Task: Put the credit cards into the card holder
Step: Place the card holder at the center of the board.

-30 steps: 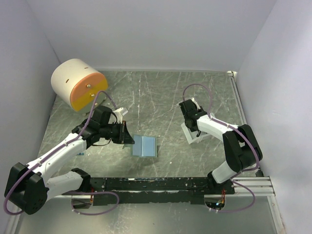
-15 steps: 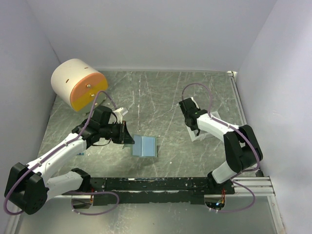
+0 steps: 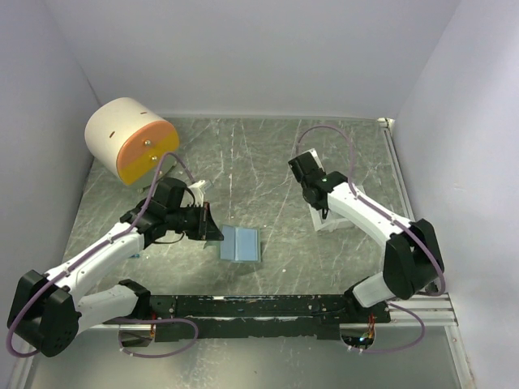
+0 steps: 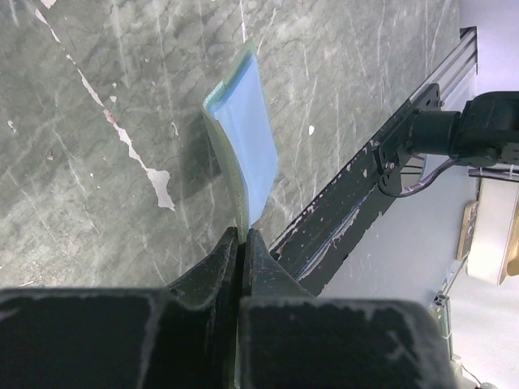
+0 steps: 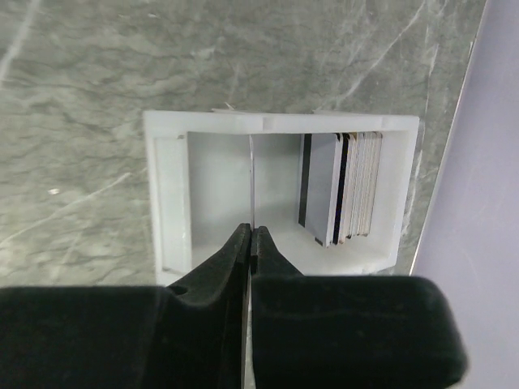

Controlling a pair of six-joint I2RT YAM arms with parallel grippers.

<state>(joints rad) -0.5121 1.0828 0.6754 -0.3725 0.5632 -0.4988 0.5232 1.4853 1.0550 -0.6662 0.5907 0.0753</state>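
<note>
left wrist view showed the left tool (image 4: 242, 237) clamped on one edge of the holder (image 4: 247, 134), which lay open, pale blue side up, on the table (image 3: 259, 162) near the middle of the near edge. right wrist view showed the right tool (image 5: 250, 237) pinched together on what looked like a single card (image 5: 252, 178) seen edge-on, above the tray (image 5: 166, 194) near the right edge. the other cards (image 5: 345, 188) stood stacked in the tray's right part.

the likely trouble was the thin card. gripped by so little, it could twist or slip on the way over. it could also miss the narrow pocket and skid across the lining. a push from the card might drag the holder, since only one edge was held. the cabinet (image 3: 130, 142) in the far left corner looked out of the way.
</note>
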